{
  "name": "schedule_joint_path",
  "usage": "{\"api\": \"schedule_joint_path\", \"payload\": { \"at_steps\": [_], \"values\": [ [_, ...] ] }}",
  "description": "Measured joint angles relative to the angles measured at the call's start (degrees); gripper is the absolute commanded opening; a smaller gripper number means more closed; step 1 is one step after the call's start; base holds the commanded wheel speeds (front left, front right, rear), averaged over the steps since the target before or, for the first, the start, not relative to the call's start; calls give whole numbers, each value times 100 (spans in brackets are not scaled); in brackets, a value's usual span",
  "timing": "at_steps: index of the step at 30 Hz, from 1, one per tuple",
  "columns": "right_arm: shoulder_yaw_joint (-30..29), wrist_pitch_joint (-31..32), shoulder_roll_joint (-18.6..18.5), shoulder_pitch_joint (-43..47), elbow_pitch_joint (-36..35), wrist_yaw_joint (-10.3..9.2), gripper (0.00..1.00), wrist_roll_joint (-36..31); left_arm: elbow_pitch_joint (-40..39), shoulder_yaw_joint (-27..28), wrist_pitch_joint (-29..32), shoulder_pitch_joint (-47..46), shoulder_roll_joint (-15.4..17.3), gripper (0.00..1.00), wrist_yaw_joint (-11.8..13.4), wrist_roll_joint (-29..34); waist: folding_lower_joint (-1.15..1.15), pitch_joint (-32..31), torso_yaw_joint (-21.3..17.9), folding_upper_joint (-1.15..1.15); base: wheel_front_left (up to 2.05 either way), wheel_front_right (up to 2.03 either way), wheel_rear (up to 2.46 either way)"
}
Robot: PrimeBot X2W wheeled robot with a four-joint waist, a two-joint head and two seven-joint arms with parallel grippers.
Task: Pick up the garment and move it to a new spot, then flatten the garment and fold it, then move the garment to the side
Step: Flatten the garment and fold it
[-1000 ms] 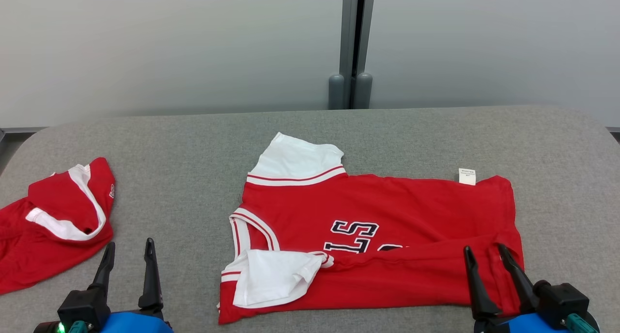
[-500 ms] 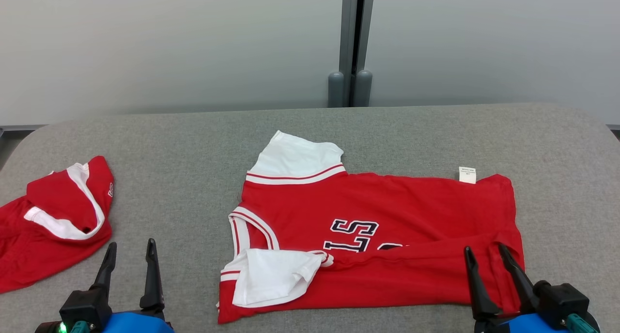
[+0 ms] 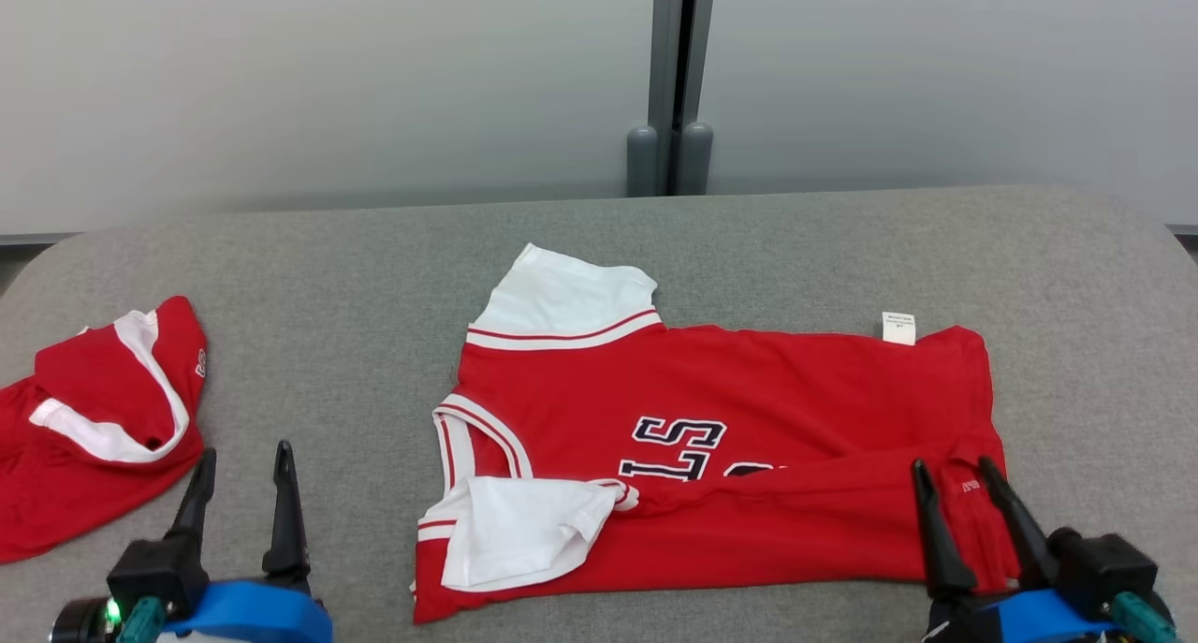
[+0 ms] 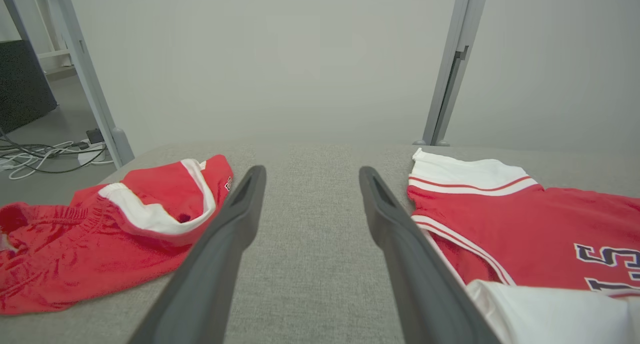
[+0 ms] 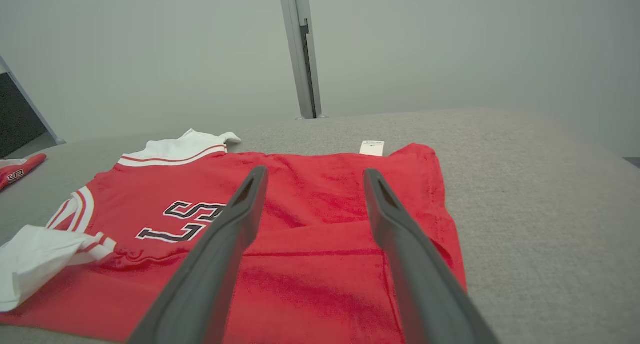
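there are two red-and-white garments on one grey table: one jersey and one pair of shorts. the jersey carries one white label. two grippers are in view, one left gripper and one right gripper, each with two dark fingers.

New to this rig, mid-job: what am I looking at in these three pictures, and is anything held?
It is a two-armed robot at a grey table. The wide picture is from its head, looking down; the other two look out from each wrist, along that arm's dark fingers. A red jersey lies part-folded in the middle, and a second red garment is bunched at the left. The left fingers are over bare table, the right fingers over the jersey's near right corner. Both are open, holding nothing.
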Motion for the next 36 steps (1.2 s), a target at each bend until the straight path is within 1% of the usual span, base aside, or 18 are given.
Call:
{"api": "schedule_joint_path", "payload": {
  "at_steps": [4, 9, 12, 14, 15, 18, 22, 23, 25, 28, 31, 34, 36],
  "values": [
    [-225, 0, -73, -292, -18, 0, 100, 38, 64, -143, 0, -480, 122, 100, -32, 3, 0, 146, -76, 0, 0, 0, 0],
    [-343, 2, -356, -956, 64, 0, 100, -32, 363, -552, 1, -1610, 414, 100, -57, -113, 1, 505, -232, 1, 0, 0, 0],
    [-330, 174, -514, -1553, 219, 0, 100, -85, 575, -987, 147, -2471, 655, 100, -75, -274, 1, 836, -388, 0, 0, 0, 0],
    [-292, 501, -754, -2380, 534, 0, 100, -102, 784, -1584, 485, -3593, 1009, 100, -77, -616, 2, 1343, -622, 1, 0, 0, 0],
    [-272, 571, -801, -2585, 635, 0, 100, -99, 856, -1729, 578, -3873, 1098, 100, -77, -727, 2, 1463, -669, 1, 0, 0, 0],
    [-154, 858, -900, -3088, 996, 0, 100, -77, 1095, -2199, 884, -4593, 1332, 100, -78, -1053, 3, 1798, -797, 2, 0, 0, 0],
    [119, 1047, -958, -3612, 1396, 0, 100, 56, 1485, -2852, 1304, -5250, 1557, 100, -78, -1529, 2, 2132, -936, 1, 0, 0, 0],
    [238, 1024, -967, -3813, 1541, 0, 100, 149, 1669, -3216, 1456, -5513, 1660, 100, -78, -1780, 2, 2264, -1005, 2, 0, 0, 0],
    [337, 1000, -992, -3981, 1697, 0, 100, 218, 1895, -3608, 1653, -5700, 1739, 100, -78, -1980, 2, 2356, -1051, 2, 0, 0, 0],
    [491, 935, -1007, -4152, 1914, 0, 100, 315, 2174, -4002, 1806, -5876, 1825, 100, -78, -2334, 1, 2468, -1132, 2, 0, 0, 0],
    [662, 886, -998, -4289, 2151, 0, 100, 467, 2408, -4361, 1958, -5952, 1892, 100, -79, -2665, 1, 2548, -1211, 2, 0, 0, 0],
    [839, 823, -994, -4432, 2386, 0, 100, 622, 2597, -4587, 2060, -6033, 1957, 100, -78, -3053, 0, 2645, -1279, 1, 0, 0, 0],
    [926, 740, -996, -4523, 2543, 0, 100, 686, 2681, -4789, 2083, -6106, 2011, 100, -79, -3149, 1, 2706, -1303, 1, 0, 0, 0]
  ]
}}
